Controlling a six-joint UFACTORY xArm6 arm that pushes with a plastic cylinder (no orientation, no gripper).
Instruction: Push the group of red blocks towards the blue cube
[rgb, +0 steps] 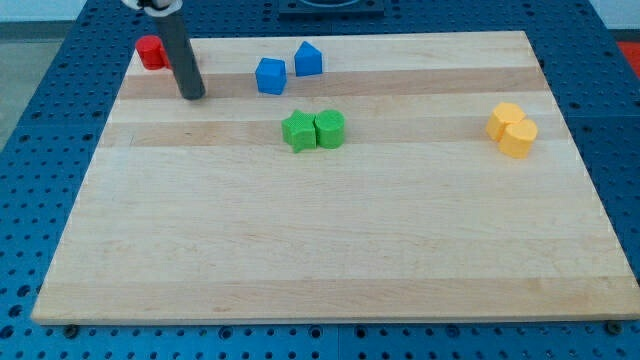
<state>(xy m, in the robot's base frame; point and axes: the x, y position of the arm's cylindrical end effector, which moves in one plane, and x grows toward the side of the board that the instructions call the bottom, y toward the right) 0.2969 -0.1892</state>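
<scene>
Item: rod arm over wooden surface (330, 240); no claw fitted, so its state cannot be told.

My tip (192, 97) sits just right of the red block (150, 52); blue cube (270, 76) and blue pointed block (308, 59) lie further right.

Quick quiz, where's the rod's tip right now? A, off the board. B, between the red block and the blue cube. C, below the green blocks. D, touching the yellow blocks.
B: my tip rests on the board just right of the red block, with the blue cube farther to the view's right.
</scene>
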